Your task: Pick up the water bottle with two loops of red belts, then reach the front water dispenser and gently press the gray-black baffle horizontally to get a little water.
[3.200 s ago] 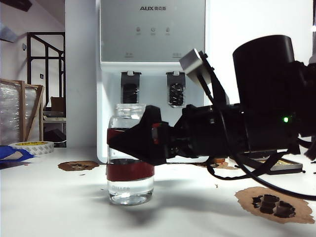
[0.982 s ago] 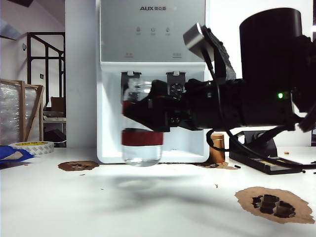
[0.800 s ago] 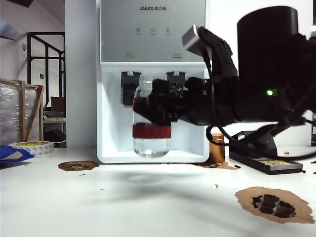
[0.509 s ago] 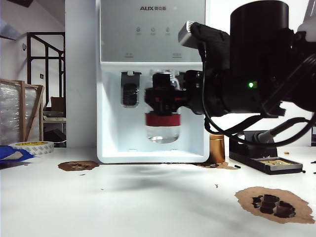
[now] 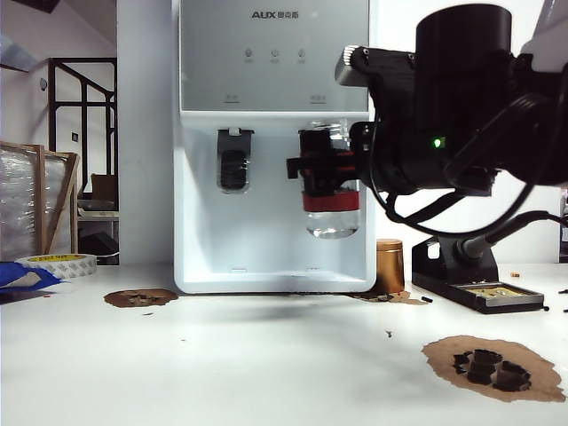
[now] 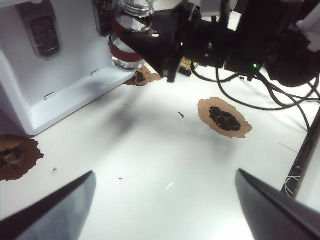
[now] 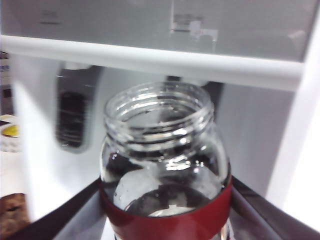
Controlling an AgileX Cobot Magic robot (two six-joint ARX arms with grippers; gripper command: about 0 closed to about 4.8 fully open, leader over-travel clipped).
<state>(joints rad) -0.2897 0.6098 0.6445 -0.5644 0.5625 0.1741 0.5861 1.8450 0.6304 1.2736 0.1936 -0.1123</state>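
The water bottle (image 5: 333, 200), a clear jar with dark-red bands, hangs in the air with my right gripper (image 5: 324, 169) shut on it. It is upright, inside the recessed bay of the white water dispenser (image 5: 273, 106). In the right wrist view the bottle (image 7: 165, 155) fills the middle, its open mouth just in front of a dark tap that it mostly hides, and the gripper (image 7: 165, 222) clamps the red band. The gray-black baffle (image 6: 102, 10) shows only as a dark edge beside the bottle (image 6: 127, 42). My left gripper (image 6: 165, 215) is open over bare table.
The twin lever (image 5: 233, 167) sits to the left in the bay. A tape roll (image 5: 58, 264) and a wrapped crate (image 5: 35, 200) stand at far left. Brown patches with dark bits (image 5: 493, 366) lie on the table. A brass cylinder (image 5: 389, 264) and a black tray (image 5: 479, 291) stand right of the dispenser.
My right gripper has lifted the bottle off the table and carried it rightward and up into the dispenser's bay, in front of the right-hand tap. The left arm has stayed still.
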